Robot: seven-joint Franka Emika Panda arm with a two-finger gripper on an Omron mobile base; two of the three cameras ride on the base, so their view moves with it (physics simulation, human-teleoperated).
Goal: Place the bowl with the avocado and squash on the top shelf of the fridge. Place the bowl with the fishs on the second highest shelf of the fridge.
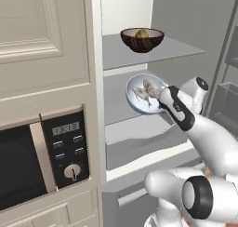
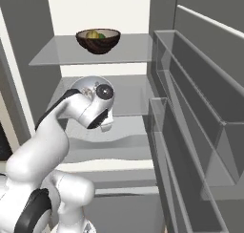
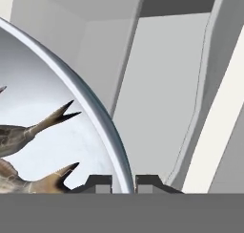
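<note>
The fridge (image 1: 195, 21) stands open. On its top shelf (image 1: 172, 47) rests the dark brown bowl (image 1: 142, 40) (image 2: 98, 42) holding the yellow-green squash (image 1: 142, 34) (image 2: 92, 34) and the dark green avocado (image 2: 102, 36). My gripper (image 1: 160, 103) (image 3: 123, 183) is shut on the rim of the light blue bowl (image 1: 137, 98) (image 3: 86, 91). It holds that bowl tilted steeply, just above the front of the second highest shelf (image 1: 114, 93) (image 2: 131, 96). The silvery fish (image 1: 146, 90) (image 3: 28, 132) lie inside, tails toward the rim.
A black-fronted microwave (image 1: 28, 165) sits in the cabinet wall left of the fridge. The open door's clear bins (image 2: 200, 108) stand close on the right. Lower shelves and a drawer (image 1: 128, 196) lie below the arm.
</note>
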